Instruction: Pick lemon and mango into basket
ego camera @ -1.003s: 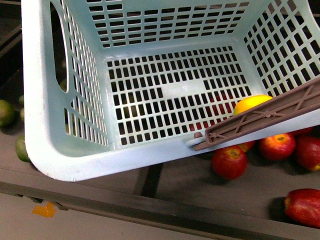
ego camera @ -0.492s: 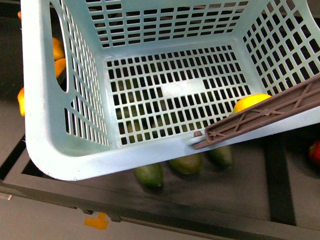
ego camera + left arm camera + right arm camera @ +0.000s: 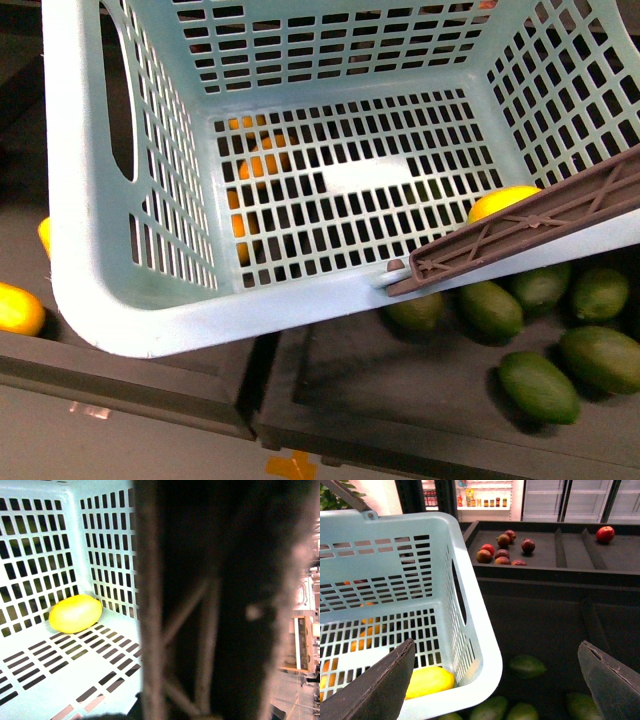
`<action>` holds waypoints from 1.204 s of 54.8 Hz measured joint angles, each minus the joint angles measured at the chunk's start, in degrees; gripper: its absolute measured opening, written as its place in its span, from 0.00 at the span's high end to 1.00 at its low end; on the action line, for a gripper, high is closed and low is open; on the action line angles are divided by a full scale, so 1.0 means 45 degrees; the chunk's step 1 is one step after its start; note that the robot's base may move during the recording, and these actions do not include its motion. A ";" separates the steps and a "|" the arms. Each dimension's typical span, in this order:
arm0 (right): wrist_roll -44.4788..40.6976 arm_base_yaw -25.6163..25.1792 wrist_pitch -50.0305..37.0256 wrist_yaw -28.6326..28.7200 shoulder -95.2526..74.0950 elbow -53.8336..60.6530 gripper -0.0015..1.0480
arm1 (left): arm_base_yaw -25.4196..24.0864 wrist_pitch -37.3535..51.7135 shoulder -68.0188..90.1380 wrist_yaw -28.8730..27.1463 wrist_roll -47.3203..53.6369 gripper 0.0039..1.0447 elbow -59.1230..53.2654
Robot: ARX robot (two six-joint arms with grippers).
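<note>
The light turquoise basket (image 3: pixel 90 180) fills most of the front view, held above the fruit shelf. A yellow lemon (image 3: pixel 500 203) lies on its floor in the corner behind the brown lattice finger of my left gripper. The lemon also shows in the left wrist view (image 3: pixel 75 613) and the right wrist view (image 3: pixel 427 681). My left gripper is shut on the basket's rim. My right gripper (image 3: pixel 497 680) is open and empty beside the basket's rim (image 3: pixel 480 645). Orange-yellow fruit (image 3: pixel 262 160) shows through the floor slots, lying under the basket; I cannot tell if it is the mango.
Several green fruits (image 3: pixel 540 385) lie on the dark shelf right of the basket, and also under my right gripper (image 3: pixel 527 665). A yellow fruit (image 3: pixel 18 308) lies at the far left. A dark divider (image 3: pixel 268 385) splits the shelf. Red fruits (image 3: pixel 502 550) sit in a farther tray.
The shelf below has slid right in view: red apples, then green fruit, now orange-yellow fruit lie under the basket. The basket, gripper finger and lemon keep their places in the view.
</note>
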State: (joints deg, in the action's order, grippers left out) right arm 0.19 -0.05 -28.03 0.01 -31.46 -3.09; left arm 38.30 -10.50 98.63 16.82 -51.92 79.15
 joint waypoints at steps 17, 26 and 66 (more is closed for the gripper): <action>0.0000 0.0000 0.0000 0.0000 -0.0010 0.0005 0.08 | 0.0000 0.0000 0.0000 -0.0015 0.0010 0.96 0.0000; 0.0000 0.0005 0.0000 -0.0005 -0.0015 0.0005 0.08 | 0.0000 0.0000 0.0005 0.0015 0.0015 0.96 0.0000; 0.0000 0.0005 0.0000 0.0010 0.0000 0.0015 0.08 | 0.0000 0.0000 0.0005 -0.0005 -0.0005 0.96 0.0000</action>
State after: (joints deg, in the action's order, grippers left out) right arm 0.19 -0.03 -28.03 0.05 -31.46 -3.03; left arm 38.30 -10.50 98.65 16.80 -51.94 79.15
